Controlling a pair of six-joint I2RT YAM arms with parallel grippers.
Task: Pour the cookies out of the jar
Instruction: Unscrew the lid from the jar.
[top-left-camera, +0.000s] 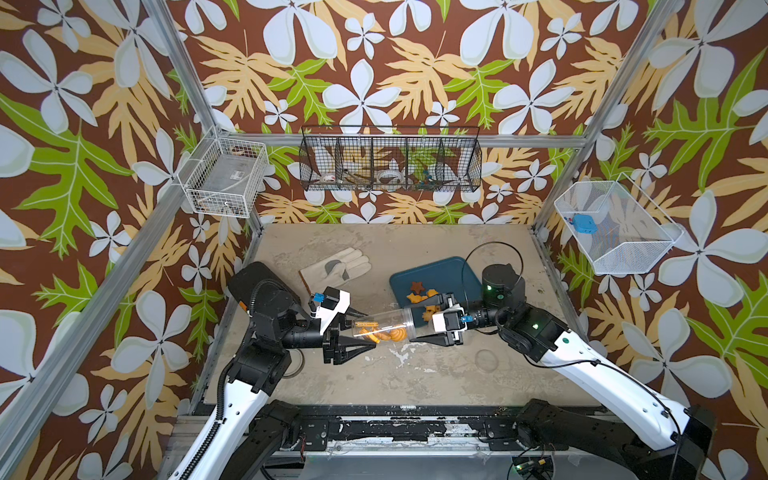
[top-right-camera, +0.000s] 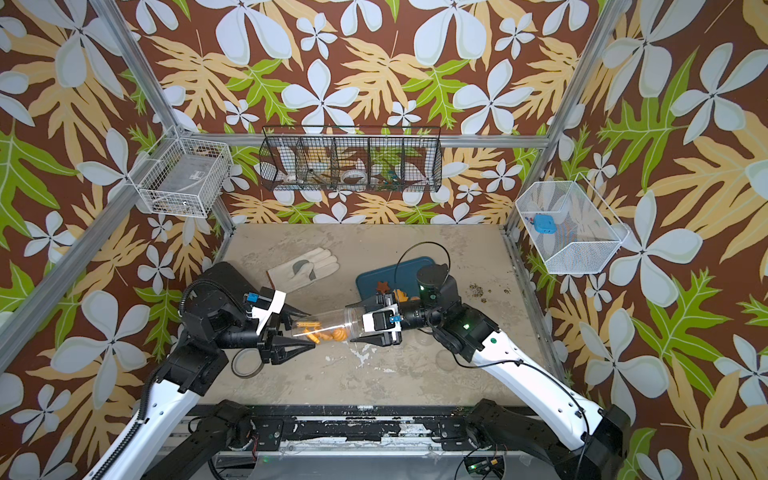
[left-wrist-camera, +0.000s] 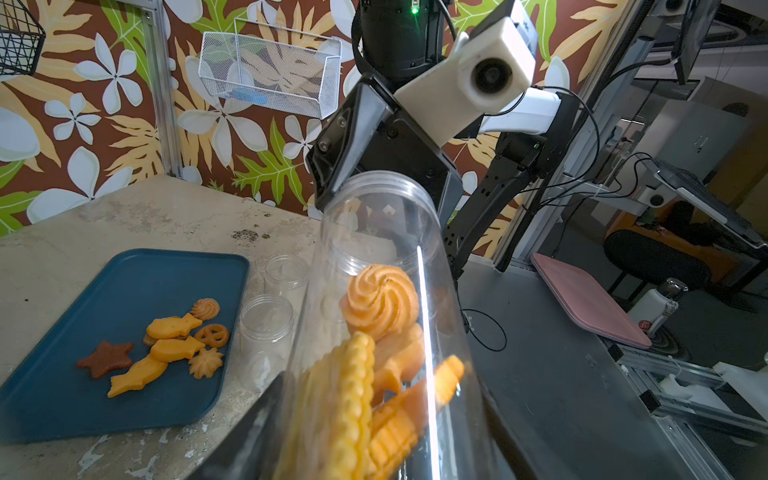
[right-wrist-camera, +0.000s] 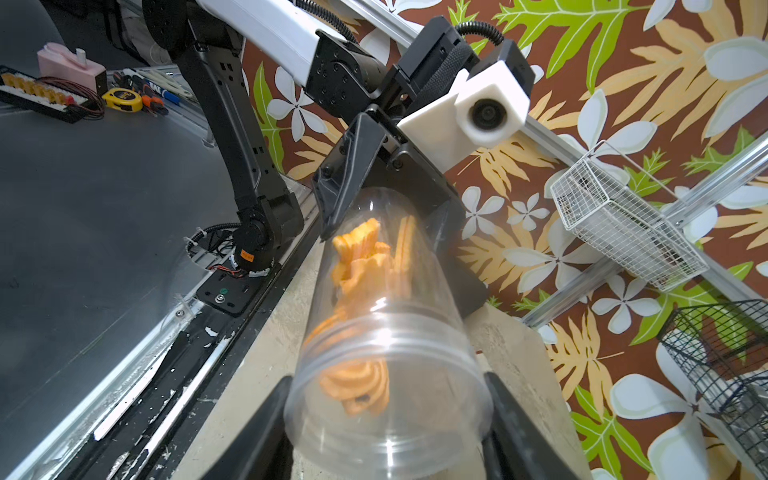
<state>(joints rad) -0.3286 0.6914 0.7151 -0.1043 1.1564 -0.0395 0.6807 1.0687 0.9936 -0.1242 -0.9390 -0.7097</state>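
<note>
- A worn beige desk (top-left-camera: 374, 374) sits inside walls of brown wallpaper (top-left-camera: 374, 62) printed with white flowers and green leaves.
- A clear plastic jar (top-left-camera: 384, 328) hangs above the middle of the desk, held between two robot arms.
- Its long axis runs across the desk. The closed base points toward the left edge and the mouth, still closed by its clear lid, toward the right edge.
- The left gripper (top-left-camera: 371, 329) has its jaws clasped around the base end of the jar.
- The right gripper (top-left-camera: 417, 323) has its jaws pinching the clear lid on the jar's mouth, one on each side, as the right wrist view shows.
- The jar looks close to level. Orange and yellow cookies (top-left-camera: 376, 332) rest along its lower wall, spread along most of the jar, with a swirl cookie close to the mouth.
- A dark blue tray (top-left-camera: 449, 270) lies toward the far right of the desk, and the mouth sits close to its near left corner. I cannot tell whether the mouth overhangs the tray.
- Loose cookies (left-wrist-camera: 174, 345), including a brown star and a pretzel, lie on the tray.
- A pale work glove (top-left-camera: 336, 268) lies flat toward the far left, well apart from the jar.
- In my judgement, the pour depends on taking off the lid and then raising the base end, held by the left arm, above the mouth so the cookies slide toward the tray.
</note>
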